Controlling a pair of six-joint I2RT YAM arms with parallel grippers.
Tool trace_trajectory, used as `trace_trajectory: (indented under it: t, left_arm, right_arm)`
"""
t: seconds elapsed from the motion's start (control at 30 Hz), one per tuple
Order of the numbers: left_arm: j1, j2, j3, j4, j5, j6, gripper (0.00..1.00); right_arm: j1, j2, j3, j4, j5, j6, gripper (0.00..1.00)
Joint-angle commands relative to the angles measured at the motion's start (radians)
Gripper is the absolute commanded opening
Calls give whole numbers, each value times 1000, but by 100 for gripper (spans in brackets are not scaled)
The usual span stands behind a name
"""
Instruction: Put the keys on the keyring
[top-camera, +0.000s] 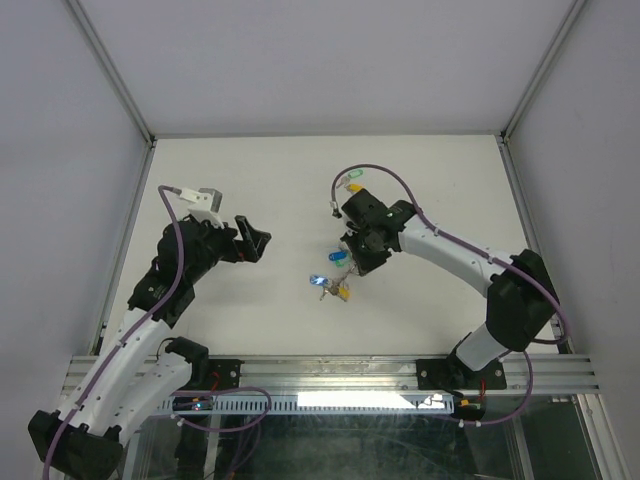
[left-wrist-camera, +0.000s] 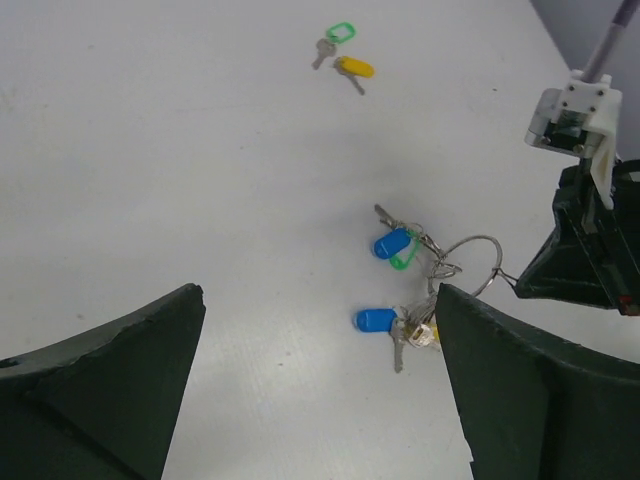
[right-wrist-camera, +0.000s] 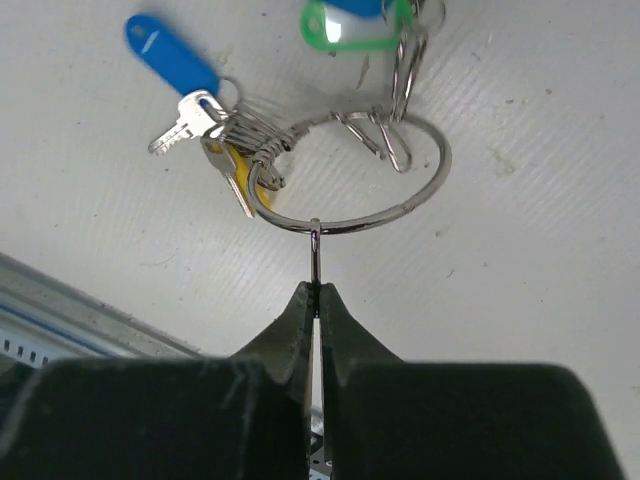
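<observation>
The keyring (right-wrist-camera: 380, 222) is a thin silver wire ring hanging from my right gripper over the white table, carrying small keys with blue tags (right-wrist-camera: 170, 55), a green tag and a yellow one. My right gripper (right-wrist-camera: 316, 292) is shut on a small metal link standing off the ring's near edge. In the top view the keyring (top-camera: 330, 285) hangs over mid-table, just below the right gripper (top-camera: 357, 268). Two loose keys, one green-tagged (left-wrist-camera: 335, 38) and one yellow-tagged (left-wrist-camera: 352, 68), lie side by side farther off. My left gripper (left-wrist-camera: 320, 300) hovers wide open with nothing between its fingers, left of the ring (top-camera: 255, 240).
Grey walls enclose the white table (top-camera: 250, 190) on three sides, and an aluminium rail (top-camera: 330, 375) runs along the near edge. A purple cable (top-camera: 385, 172) loops over the right arm above the loose green-tagged key (top-camera: 349, 179).
</observation>
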Motion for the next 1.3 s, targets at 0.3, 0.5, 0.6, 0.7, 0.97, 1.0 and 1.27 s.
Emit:
trace_trajectory:
  t: [0.3, 0.5, 0.6, 0.7, 0.97, 1.0, 1.27]
  left_arm:
    - [-468, 4, -97, 410, -189, 59, 85]
    - [-773, 149, -100, 590, -432, 362, 87]
    - [-844, 193, -144, 733, -440, 496, 88]
    - [-860, 234, -159, 805, -385, 571, 88]
    - [-925, 323, -176, 875, -388, 784, 89]
    - [-937, 334, -175, 879, -395, 806, 89]
    - [-967, 404, -146, 890, -434, 948, 77]
  right_arm:
    - [1, -161, 170, -234, -164, 38, 0]
    - [-3, -193, 181, -258, -228, 58, 0]
    - [-3, -210, 189, -272, -248, 69, 0]
    - [-3, -227, 198, -291, -268, 73, 0]
    - [-3, -231, 240, -341, -340, 66, 0]
    - [-3, -230, 245, -342, -355, 67, 0]
    - [-3, -222, 273, -376, -435, 59, 0]
